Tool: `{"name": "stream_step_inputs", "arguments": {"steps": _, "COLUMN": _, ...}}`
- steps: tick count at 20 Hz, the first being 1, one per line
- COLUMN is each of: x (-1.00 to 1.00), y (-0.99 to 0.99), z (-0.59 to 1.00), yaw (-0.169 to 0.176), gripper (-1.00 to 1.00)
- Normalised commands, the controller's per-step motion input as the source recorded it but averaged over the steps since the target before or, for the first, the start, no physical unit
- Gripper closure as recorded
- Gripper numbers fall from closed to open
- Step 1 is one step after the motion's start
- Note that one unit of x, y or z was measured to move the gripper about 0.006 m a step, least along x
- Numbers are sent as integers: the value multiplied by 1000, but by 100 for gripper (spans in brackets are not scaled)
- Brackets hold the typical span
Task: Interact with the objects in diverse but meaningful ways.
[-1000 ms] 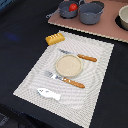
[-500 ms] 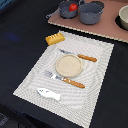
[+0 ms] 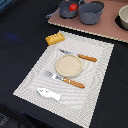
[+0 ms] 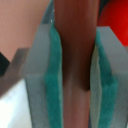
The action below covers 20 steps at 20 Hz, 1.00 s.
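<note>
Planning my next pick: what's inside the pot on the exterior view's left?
A red tomato sits inside the blue-grey pot, near its right wall. The pot's floor under and behind the tomato is hidden.

Black table (image 3: 20, 30): striped placemat (image 3: 95, 75), pink board (image 3: 107, 31).

We see the plate (image 3: 68, 64) centred on the placemat (image 3: 30, 82), bread loaf (image 3: 55, 38) behind, fish (image 3: 49, 93) before it.
</note>
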Motion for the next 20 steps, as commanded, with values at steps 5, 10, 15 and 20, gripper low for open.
{"name": "stream_step_inputs", "arguments": {"steps": 5, "x": 43, "y": 4, "z": 0, "yaw": -17, "gripper": 100}}
{"name": "stream_step_inputs", "arguments": {"steps": 10, "x": 90, "y": 0, "z": -4, "yaw": -20, "gripper": 100}}
{"name": "stream_step_inputs", "arguments": {"steps": 15, "x": 5, "y": -1, "z": -54, "yaw": -19, "gripper": 100}}
{"name": "stream_step_inputs", "arguments": {"steps": 20, "x": 0, "y": 0, "z": -37, "yaw": -3, "gripper": -100}}
